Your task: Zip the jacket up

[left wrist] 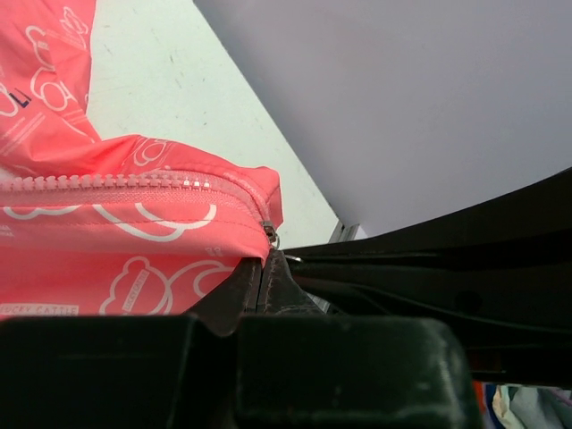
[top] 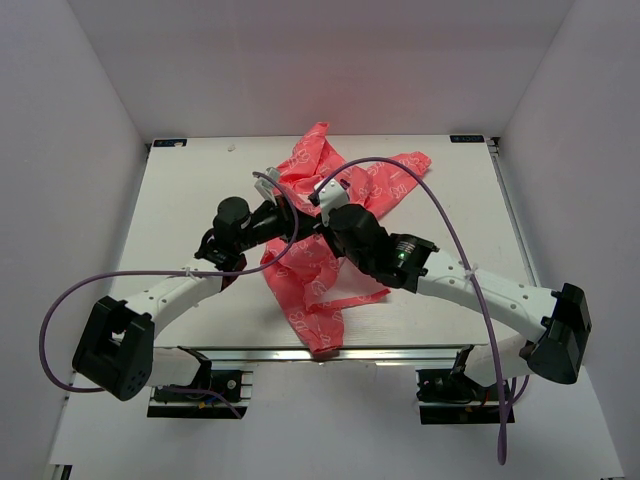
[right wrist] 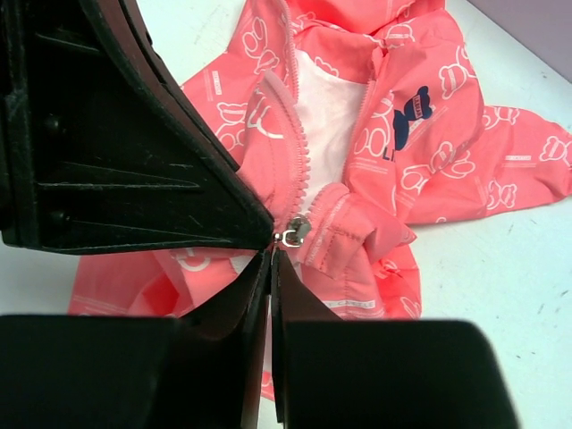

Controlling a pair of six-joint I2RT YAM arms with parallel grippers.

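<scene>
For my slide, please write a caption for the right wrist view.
Right gripper pinches the zipper pull low on the open pink jacket, white lining showing.

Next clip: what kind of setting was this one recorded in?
Probably a lab robot cell: a white table boxed in by plain white walls, two robot arms bolted to a metal rail at its near edge, and a pink jacket as the work piece.

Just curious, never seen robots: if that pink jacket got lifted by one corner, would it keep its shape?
Probably floppy: the jacket lies crumpled in folds on the table. It looks thin, so likely light for its size. Pushed, it would probably bunch up rather than slide whole.
</scene>
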